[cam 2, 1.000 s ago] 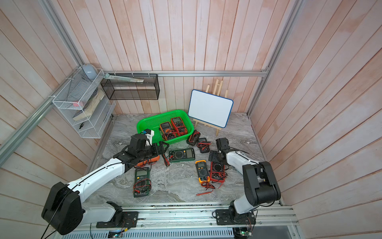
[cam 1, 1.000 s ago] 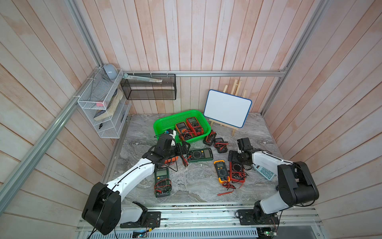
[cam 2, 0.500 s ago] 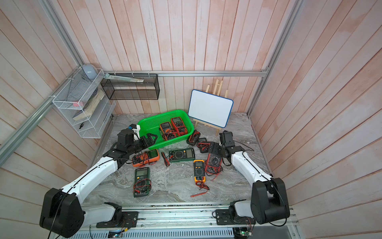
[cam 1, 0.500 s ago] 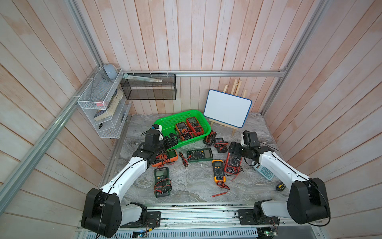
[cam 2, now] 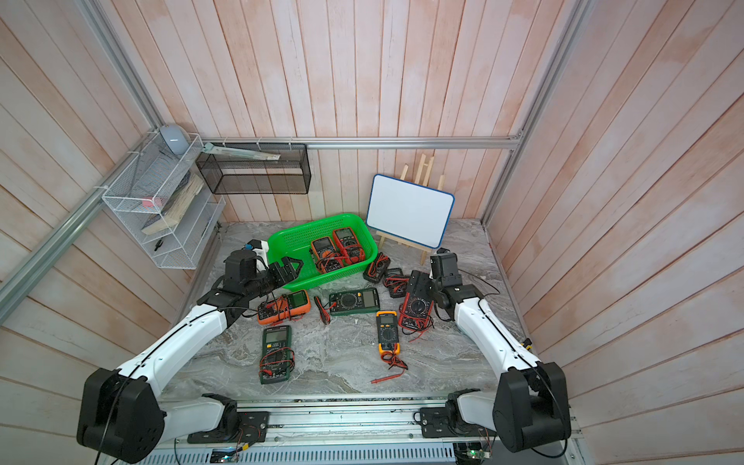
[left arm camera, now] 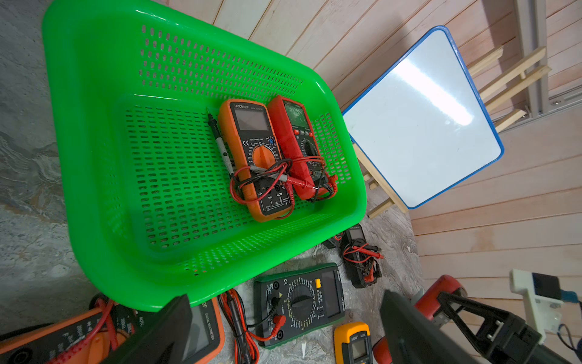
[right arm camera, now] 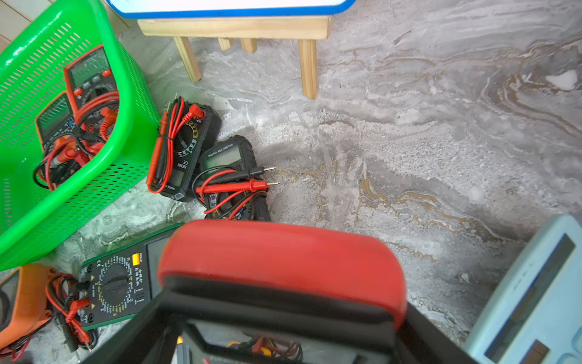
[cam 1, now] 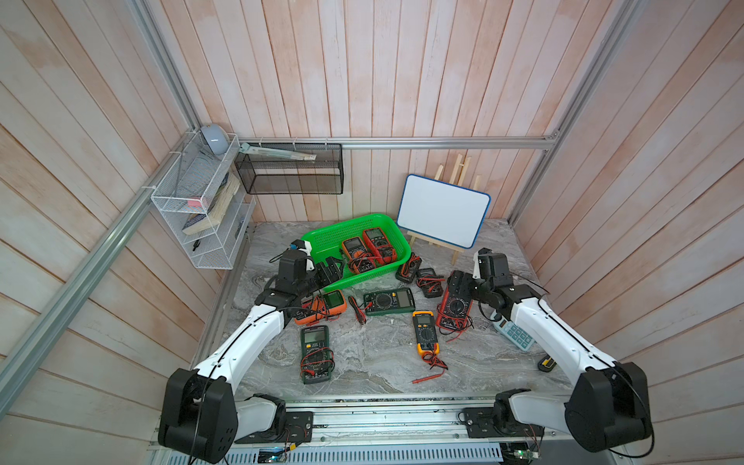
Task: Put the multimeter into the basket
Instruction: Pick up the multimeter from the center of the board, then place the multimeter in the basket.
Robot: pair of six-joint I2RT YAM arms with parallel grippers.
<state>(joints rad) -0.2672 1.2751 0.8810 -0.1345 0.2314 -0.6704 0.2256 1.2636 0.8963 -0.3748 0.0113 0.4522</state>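
- Multimeter point(cam 1: 455, 310), the red-cased one: my right gripper point(cam 1: 467, 286) clamps its head end. My fingers are spread wide around it, and in the right wrist view the red case fills the gap between them.
- It is tilted over the marble table point(cam 1: 370, 362), outside the basket point(left arm camera: 88, 141). I cannot tell whether its lower end, with the bundled leads, touches the table.
- A small black meter point(right arm camera: 181, 148) and a second black meter point(right arm camera: 231, 176) lie between it and the basket. The first lies just beside the basket wall.
- A pale blue keypad point(cam 1: 517, 334) lies by my right forearm.
- My left gripper point(cam 1: 333, 267) hovers at the basket corner nearest my left arm, jaws wide and holding nothing.
- Inside the basket an orange multimeter point(left arm camera: 252, 157) and a second red multimeter point(left arm camera: 296, 141) lie side by side at the end nearest the whiteboard point(cam 1: 443, 211).
- In front of the basket a dark green meter point(cam 1: 388, 302) lies flat, with a yellow meter point(cam 1: 424, 332) nearer my base.
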